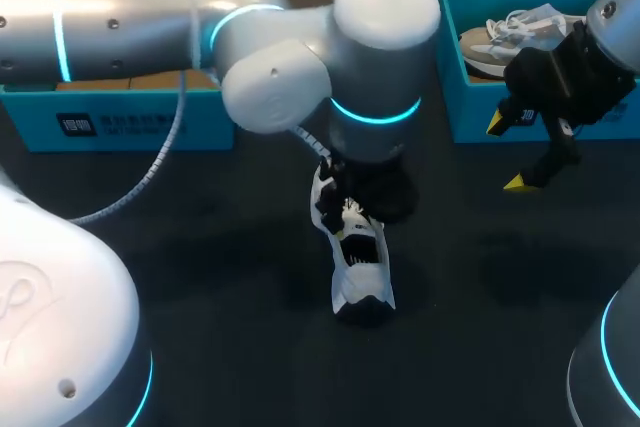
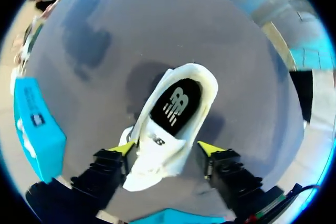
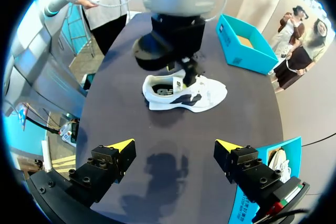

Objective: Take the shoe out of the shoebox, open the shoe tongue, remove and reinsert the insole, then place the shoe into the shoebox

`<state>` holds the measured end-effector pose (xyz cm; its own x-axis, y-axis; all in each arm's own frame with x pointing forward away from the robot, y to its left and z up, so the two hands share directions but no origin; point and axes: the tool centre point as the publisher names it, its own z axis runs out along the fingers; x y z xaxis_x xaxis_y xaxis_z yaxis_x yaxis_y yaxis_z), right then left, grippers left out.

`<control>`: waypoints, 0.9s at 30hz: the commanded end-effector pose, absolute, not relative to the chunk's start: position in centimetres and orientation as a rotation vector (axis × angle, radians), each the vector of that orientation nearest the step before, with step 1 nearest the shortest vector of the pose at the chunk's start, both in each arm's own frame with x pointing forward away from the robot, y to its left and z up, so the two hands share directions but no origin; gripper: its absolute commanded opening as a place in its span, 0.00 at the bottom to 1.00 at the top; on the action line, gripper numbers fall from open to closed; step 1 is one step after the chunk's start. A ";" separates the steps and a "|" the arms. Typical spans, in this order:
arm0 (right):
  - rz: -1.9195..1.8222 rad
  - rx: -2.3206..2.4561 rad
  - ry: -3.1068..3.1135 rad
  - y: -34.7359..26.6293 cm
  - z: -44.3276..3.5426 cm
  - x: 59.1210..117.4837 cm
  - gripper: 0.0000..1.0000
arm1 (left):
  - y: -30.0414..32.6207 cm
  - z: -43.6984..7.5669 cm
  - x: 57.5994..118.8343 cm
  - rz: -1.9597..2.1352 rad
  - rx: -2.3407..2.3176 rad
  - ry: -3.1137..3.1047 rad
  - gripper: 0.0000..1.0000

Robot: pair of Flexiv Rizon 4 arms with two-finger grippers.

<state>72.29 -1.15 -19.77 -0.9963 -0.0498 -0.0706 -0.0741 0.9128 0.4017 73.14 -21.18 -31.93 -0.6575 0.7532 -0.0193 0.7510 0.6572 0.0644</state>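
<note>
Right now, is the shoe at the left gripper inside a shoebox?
No, out: the shoe sits sole-down on the table, no box around it.

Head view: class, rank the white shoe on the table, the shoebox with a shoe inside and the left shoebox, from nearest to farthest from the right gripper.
1. The shoebox with a shoe inside, at the table's right, just behind the right gripper.
2. The white shoe, lying on the table's middle.
3. The left shoebox, across the table at the far left.
</note>
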 end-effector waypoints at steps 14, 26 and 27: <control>0.633 -0.097 3.017 -1.1 -19.8 72.3 1.00 | -19.5 -31.1 72.6 -0.099 0.946 2.946 1.00; 0.633 -0.097 3.017 -1.1 -19.8 72.3 1.00 | -17.1 -29.5 68.7 -0.244 0.242 3.003 1.00; 0.633 -0.097 3.017 -1.1 -19.8 72.3 1.00 | -17.0 -29.4 68.4 -0.225 0.174 2.987 1.00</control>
